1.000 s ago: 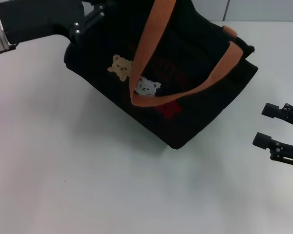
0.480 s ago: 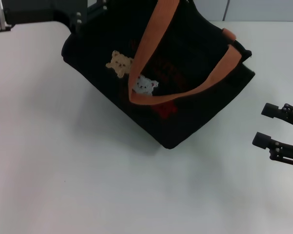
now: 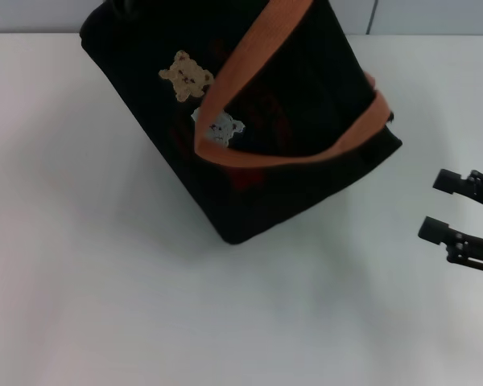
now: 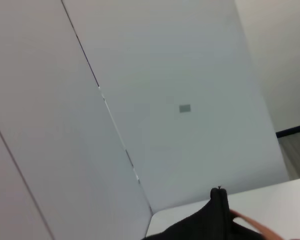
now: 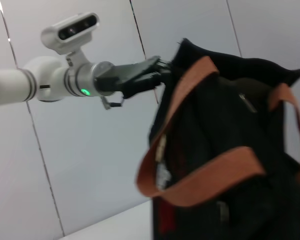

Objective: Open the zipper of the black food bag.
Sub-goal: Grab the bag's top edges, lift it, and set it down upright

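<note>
Head view shows the black food bag (image 3: 249,121) at the far middle of the white table (image 3: 105,305), tipped up on one lower corner, its bear patches (image 3: 185,75) facing the camera and an orange strap handle (image 3: 306,153) looping across the front; the right gripper (image 3: 451,211) hangs well apart from it near the table's right edge, fingers spread wide and holding nothing; in the right wrist view the left gripper (image 5: 157,70) is pinched on the bag's upper corner, with the fabric peaking at that hold, so the bag appears light and soft, folding rather than keeping a box shape; the straps flop loosely and could get in the way; the zipper (image 5: 247,102) shows only as a small grey pull amid the dark top, its line too dim to trace; I judge the pull tab is the place to grip, with the corner held taut against it, since slack cloth would bunch under the slider.
</note>
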Robot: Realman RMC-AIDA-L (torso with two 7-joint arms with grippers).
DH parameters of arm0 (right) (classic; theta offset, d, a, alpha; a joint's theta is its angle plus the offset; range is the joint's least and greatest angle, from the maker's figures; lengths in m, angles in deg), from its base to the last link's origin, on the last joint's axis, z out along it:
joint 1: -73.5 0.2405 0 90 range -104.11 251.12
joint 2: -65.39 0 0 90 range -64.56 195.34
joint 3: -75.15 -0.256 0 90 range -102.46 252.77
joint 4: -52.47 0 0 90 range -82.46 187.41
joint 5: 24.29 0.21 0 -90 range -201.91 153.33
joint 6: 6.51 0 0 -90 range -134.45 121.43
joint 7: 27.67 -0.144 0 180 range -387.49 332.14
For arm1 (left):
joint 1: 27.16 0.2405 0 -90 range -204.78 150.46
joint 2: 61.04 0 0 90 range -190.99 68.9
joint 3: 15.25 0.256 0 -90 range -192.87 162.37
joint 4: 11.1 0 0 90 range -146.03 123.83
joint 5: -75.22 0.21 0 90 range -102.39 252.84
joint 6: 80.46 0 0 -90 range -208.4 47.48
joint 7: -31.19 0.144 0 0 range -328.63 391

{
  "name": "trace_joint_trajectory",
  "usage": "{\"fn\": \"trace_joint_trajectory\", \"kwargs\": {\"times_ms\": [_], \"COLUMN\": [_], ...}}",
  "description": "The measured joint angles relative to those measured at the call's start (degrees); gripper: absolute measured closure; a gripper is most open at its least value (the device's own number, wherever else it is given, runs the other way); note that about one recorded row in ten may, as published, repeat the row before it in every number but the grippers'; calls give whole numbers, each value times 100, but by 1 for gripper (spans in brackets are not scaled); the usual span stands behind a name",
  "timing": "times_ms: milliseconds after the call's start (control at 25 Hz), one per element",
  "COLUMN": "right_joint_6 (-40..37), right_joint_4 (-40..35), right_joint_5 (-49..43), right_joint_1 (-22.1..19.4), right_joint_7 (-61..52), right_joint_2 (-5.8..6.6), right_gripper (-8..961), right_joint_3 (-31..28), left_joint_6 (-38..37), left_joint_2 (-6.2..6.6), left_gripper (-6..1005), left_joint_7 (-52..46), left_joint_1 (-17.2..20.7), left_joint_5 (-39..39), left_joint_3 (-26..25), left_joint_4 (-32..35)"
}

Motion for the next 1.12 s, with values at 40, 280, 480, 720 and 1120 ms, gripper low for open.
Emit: {"fn": "trace_joint_trajectory", "kwargs": {"times_ms": [40, 280, 480, 720, 1120], "right_joint_6": [0, 9, 11, -17, -57], "right_joint_4": [1, 6, 25, 26, -407], "right_joint_5": [0, 0, 0, 0, 193], "right_joint_1": [-10, -49, 0, 12, 91], "right_joint_7": [0, 43, 42, 10, -61], "right_joint_2": [0, -5, -8, -9, -7], "right_gripper": [126, 126, 128, 131, 135], "right_joint_3": [-16, -46, -48, -47, -538], "left_joint_6": [225, 3280, 3866, 3860, 3785], "left_joint_2": [2, 74, 39, 38, 52], "left_gripper": [899, 899, 899, 900, 899], "left_joint_7": [-299, -1224, -1335, -1003, -978], "left_joint_1": [354, 2844, 3102, 3512, 3587], "left_joint_5": [-586, -2613, -2830, -3454, -3571], "left_joint_3": [672, 5879, 7481, 7308, 7044], "left_joint_4": [183, 2302, 2089, 1778, 1789]}}
